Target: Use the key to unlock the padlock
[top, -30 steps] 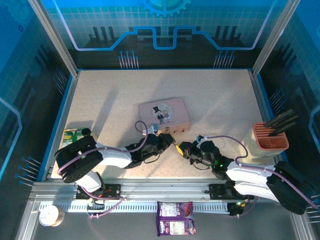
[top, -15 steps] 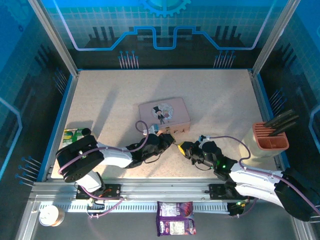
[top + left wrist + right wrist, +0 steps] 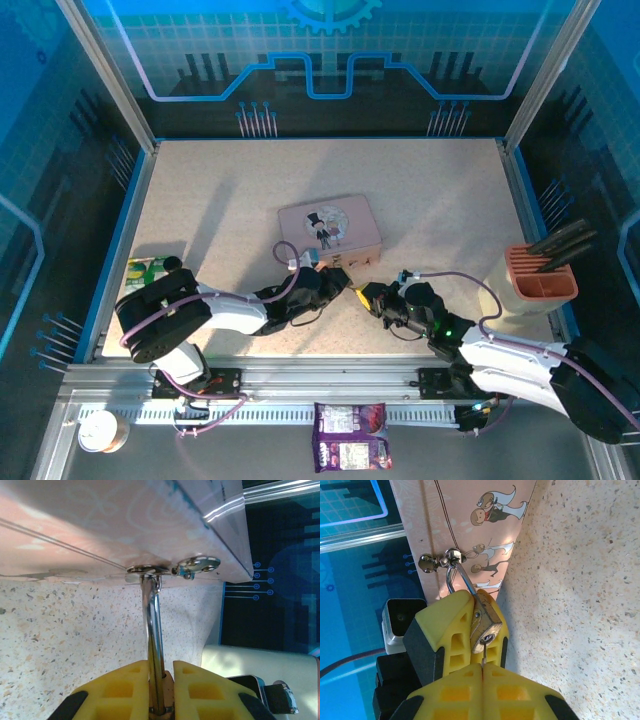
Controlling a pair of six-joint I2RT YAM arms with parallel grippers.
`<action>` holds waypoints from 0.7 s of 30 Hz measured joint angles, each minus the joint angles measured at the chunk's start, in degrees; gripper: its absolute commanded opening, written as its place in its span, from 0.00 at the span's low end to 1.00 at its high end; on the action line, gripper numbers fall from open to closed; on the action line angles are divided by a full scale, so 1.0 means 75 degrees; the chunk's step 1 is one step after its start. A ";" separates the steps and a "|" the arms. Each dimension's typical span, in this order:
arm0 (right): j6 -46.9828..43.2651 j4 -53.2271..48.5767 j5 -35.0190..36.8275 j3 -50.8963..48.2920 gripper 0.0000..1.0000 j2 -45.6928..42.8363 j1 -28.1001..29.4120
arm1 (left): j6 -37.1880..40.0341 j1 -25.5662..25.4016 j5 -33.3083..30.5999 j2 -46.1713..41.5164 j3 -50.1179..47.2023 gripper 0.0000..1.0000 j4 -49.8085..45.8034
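Observation:
The brass padlock (image 3: 487, 625) hangs by its silver shackle (image 3: 154, 625) from the hasp (image 3: 451, 557) on the front of the pink tin (image 3: 330, 225). My left gripper (image 3: 161, 670) is shut on the padlock body, and its yellow fingers (image 3: 447, 625) flank it in the right wrist view. My right gripper (image 3: 483, 666) is shut on the key (image 3: 484, 654), a thin sliver whose tip sits in the keyhole. From above, the left gripper (image 3: 343, 280) and right gripper (image 3: 362, 293) meet tip to tip just in front of the tin.
A terracotta holder (image 3: 540, 275) with dark tools stands at the right edge on a pale cylinder (image 3: 250, 660). A green packet (image 3: 148, 270) lies at the left, with a purple packet (image 3: 348, 450) and a tape roll (image 3: 103, 432) on the front rail.
The right arm's elbow has settled slightly lower and outward. Both grippers stay together at the tin's front, and the left arm has not moved.

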 measured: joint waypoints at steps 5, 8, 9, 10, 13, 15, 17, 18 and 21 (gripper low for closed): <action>0.0000 -0.0125 0.0038 0.0000 0.00 -0.0166 0.0000 | -0.0003 0.0000 -0.0003 0.0000 0.0020 0.00 0.0000; -0.0006 -0.0268 0.0041 0.0000 0.00 -0.0315 0.0000 | -0.0003 0.0000 0.0000 0.0020 0.0020 0.00 0.0003; -0.0017 -0.0312 0.0041 0.0000 0.00 -0.0358 0.0000 | -0.0003 0.0000 0.0000 0.0032 0.0020 0.00 0.0003; -0.0029 -0.0347 0.0041 0.0000 0.00 -0.0391 0.0000 | -0.0003 0.0000 0.0000 0.0044 0.0020 0.00 0.0003; -0.0029 -0.0452 0.0044 0.0000 0.00 -0.0469 0.0000 | -0.0003 0.0000 0.0000 0.0073 0.0020 0.00 0.0017; -0.0029 -0.0510 0.0070 0.0000 0.00 -0.0501 0.0000 | -0.0009 0.0000 0.0000 0.0131 0.0020 0.00 0.0035; -0.0029 -0.0554 0.0117 0.0000 0.00 -0.0519 0.0003 | -0.0032 0.0000 0.0000 0.0198 0.0020 0.00 0.0058; -0.0029 -0.0571 0.0169 0.0000 0.00 -0.0522 0.0032 | -0.0041 -0.0003 0.0000 0.0242 0.0020 0.00 0.0070; -0.0029 -0.0574 0.0262 0.0000 0.00 -0.0522 0.0087 | -0.0131 -0.0015 0.0006 0.0341 0.0020 0.00 0.0073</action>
